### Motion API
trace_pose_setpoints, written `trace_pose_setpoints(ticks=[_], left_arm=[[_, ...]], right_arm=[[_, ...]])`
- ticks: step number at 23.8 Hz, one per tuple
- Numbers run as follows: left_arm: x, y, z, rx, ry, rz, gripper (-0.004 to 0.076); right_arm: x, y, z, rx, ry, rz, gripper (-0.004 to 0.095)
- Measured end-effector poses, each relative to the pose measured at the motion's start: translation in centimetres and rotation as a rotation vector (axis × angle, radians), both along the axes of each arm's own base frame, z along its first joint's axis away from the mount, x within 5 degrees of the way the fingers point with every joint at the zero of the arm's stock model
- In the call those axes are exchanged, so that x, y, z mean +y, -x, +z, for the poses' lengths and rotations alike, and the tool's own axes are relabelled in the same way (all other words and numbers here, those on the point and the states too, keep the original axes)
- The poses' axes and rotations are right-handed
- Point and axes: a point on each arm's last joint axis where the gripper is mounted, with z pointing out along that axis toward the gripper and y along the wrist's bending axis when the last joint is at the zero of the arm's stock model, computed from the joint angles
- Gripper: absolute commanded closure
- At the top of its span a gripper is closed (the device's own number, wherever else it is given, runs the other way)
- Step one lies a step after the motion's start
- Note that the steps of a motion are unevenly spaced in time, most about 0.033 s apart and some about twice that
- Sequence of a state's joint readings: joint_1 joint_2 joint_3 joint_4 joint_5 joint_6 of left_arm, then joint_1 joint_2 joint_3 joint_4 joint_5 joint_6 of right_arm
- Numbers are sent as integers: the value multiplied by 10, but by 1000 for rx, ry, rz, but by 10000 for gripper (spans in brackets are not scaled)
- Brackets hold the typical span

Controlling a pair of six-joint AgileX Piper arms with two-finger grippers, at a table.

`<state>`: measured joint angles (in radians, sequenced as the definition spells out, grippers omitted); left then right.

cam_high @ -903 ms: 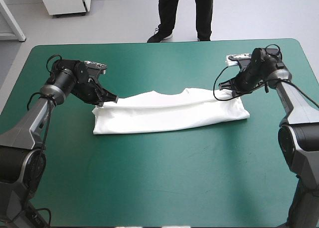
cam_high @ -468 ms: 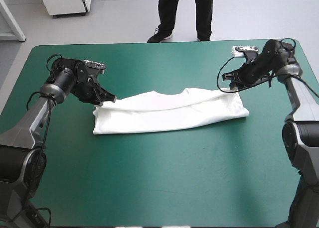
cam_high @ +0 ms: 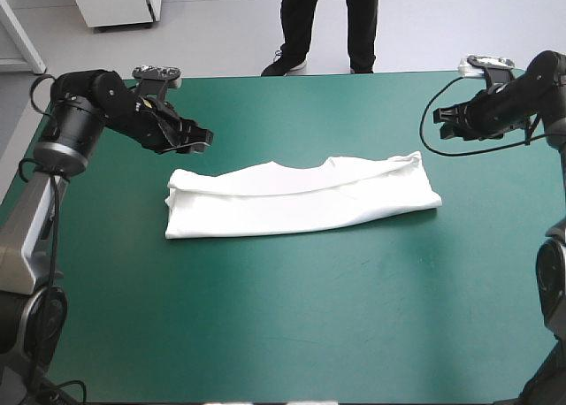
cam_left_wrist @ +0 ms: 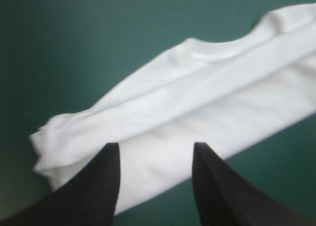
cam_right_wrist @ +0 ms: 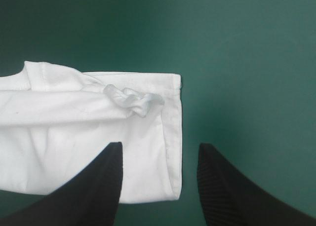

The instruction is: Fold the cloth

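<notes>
We see the T-shirt (cam_high: 301,197) folded in a long band, mid teal-green table (cam_high: 283,334). L gripper (cam_high: 199,141) & R gripper (cam_high: 444,122): fingers spread, near its ends, not touching it.

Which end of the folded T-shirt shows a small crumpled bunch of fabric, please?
The end by the right tool: a crumpled bunch sits on the T-shirt near its straight hem. The end by the left tool shows only smooth rolled folds.
</notes>
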<state>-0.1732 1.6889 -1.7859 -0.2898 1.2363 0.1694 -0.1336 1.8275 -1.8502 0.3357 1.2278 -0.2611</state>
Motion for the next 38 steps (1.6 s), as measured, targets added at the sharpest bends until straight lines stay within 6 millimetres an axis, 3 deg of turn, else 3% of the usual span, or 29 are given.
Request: trace_pose_setpoints(ticks=[3,4,5,11,14,15,19,21,26,27,31,38], left_arm=[[-17,14,16,-23,127,-100,738],[-22,16,18,-31,150,-137,727],[-30,19,20,-37,181,-185,729],[-71,23,11,-24,233,-343,733],[-91,11,-13,30,235,-375,733],[-103,2,-33,66,231,-387,733],[-134,-26,-89,140,281,-391,733],[-142,-35,-112,164,278,-389,733],[-148,-50,-158,229,259,-366,733],[-149,-52,-164,234,251,-364,733],[-149,-57,-186,263,224,-351,733],[-151,-59,-189,268,235,-346,733]], right_arm=[[2,25,21,-37,29,5,760],[2,33,26,-46,39,8,881],[3,44,33,-58,57,10,926],[1,87,50,-86,151,6,927],[1,96,49,-82,167,1,927],[0,97,46,-81,174,-3,927],[-2,87,31,-63,178,-10,908],[0,76,17,-23,135,-2,842],[7,43,-31,123,-9,48,461],[7,40,-36,135,-19,48,396],[9,30,-53,176,-64,45,381],[2,-1,-97,262,-131,22,381]])
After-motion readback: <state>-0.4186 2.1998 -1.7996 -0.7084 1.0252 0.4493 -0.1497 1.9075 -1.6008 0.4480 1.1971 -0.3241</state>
